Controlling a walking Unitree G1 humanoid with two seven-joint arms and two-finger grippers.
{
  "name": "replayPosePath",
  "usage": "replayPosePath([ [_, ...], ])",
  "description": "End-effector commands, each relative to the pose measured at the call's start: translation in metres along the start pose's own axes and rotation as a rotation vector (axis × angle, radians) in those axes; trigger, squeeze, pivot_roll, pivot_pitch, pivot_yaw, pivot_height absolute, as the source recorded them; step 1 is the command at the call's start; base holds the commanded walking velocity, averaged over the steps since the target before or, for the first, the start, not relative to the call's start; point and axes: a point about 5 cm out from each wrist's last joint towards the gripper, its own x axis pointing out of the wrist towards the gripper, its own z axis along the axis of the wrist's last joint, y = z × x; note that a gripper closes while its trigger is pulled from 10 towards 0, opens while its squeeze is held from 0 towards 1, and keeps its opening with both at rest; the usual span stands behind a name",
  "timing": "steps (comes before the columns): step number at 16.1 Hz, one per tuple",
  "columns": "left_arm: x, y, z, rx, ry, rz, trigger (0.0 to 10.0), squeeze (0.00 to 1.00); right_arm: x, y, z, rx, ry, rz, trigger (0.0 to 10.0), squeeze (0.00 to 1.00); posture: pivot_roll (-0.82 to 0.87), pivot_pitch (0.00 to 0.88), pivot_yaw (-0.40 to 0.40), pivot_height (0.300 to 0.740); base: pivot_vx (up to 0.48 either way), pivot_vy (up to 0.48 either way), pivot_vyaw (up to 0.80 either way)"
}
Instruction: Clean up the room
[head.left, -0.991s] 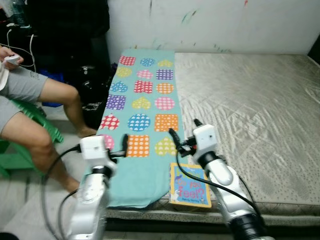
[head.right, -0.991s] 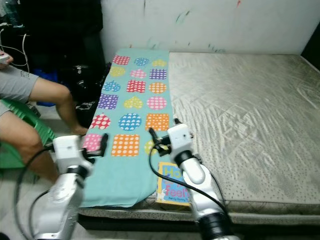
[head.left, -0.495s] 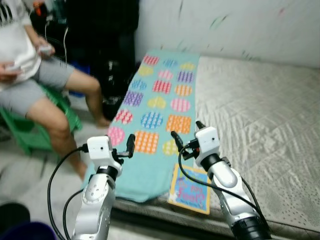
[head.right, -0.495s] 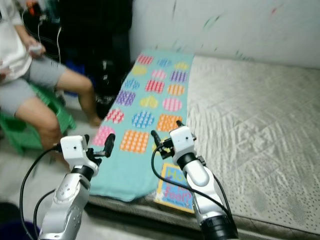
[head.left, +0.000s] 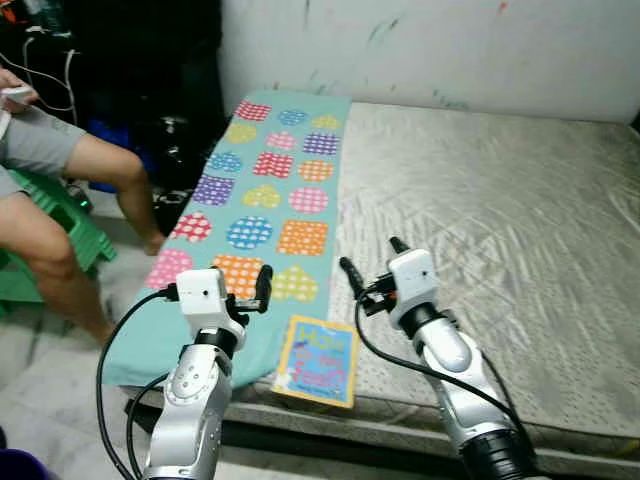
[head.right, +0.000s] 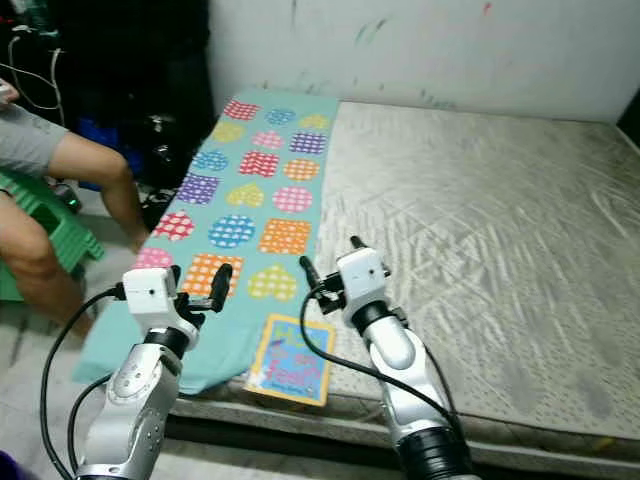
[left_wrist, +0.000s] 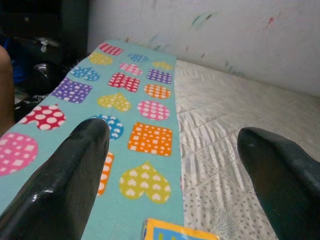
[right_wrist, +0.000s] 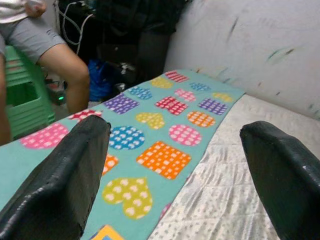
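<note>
Book (head.left: 317, 361) clutter is what the tidying appears to concern, and it is approached with both arms raised level in front of the body. The left hand (head.left: 262, 287) is held with its fingers spread wide and nothing between them, poised above the near end of the blanket (head.left: 262, 196). The right hand (head.left: 368, 268) is likewise spread wide and empty, hovering over the near edge of the bed (head.left: 500, 200), just beyond the book. Neither hand is touching anything; the posture is judged to be one of readiness for a reach, with the book lying between and below the two arms.

The book is lying flat, cover up, at the very front edge of the bed, beside the blanket's near right corner and probably overlapping it slightly. Its long axis is seen to run roughly from the front edge toward the wall, tilted a little, with its lower end hanging close to the drop.

The blanket, patterned with dotted hearts and squares, is laid lengthwise along the left edge of the bed, its long axis running toward the wall and its near left corner drooping over the side. Beyond that side a person (head.left: 60, 200) is seated on a green stool (head.left: 70, 225).
</note>
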Motion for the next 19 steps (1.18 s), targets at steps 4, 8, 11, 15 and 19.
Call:
replayPosePath([
  [4, -0.0008, 0.0031, 0.0020, 0.004, 0.001, 0.001, 10.0, 0.00, 0.0003, 0.0011, 0.0012, 0.012, -0.002, -0.003, 10.0, 0.00, -0.02, 0.056, -0.029, 0.740, 0.000, -0.253, -0.75],
  [8, -0.0010, 0.0029, 0.0021, 0.004, 0.001, 0.005, 10.0, 0.00, 0.0006, 0.0013, 0.0007, 0.012, 0.001, -0.003, 10.0, 0.00, -0.02, 0.062, -0.031, 0.740, 0.000, -0.259, -0.15],
  [11, -0.0012, 0.0025, 0.0018, 0.003, 0.002, 0.005, 10.0, 0.00, 0.0009, 0.0018, 0.0007, 0.010, 0.001, 0.003, 10.0, 0.00, -0.02, 0.060, -0.033, 0.740, 0.000, -0.289, 0.00],
  [15, -0.0014, 0.0023, 0.0015, 0.004, 0.004, 0.004, 10.0, 0.00, 0.0019, 0.0023, 0.0015, 0.007, -0.002, 0.008, 10.0, 0.00, -0.02, 0.057, -0.034, 0.740, 0.000, -0.286, 0.00],
  [19, -0.0014, 0.0028, 0.0015, 0.010, 0.004, 0.003, 10.0, 0.00, 0.0029, 0.0033, 0.0015, 0.008, -0.003, 0.013, 10.0, 0.00, -0.02, 0.053, -0.032, 0.740, 0.000, -0.213, 0.00],
])
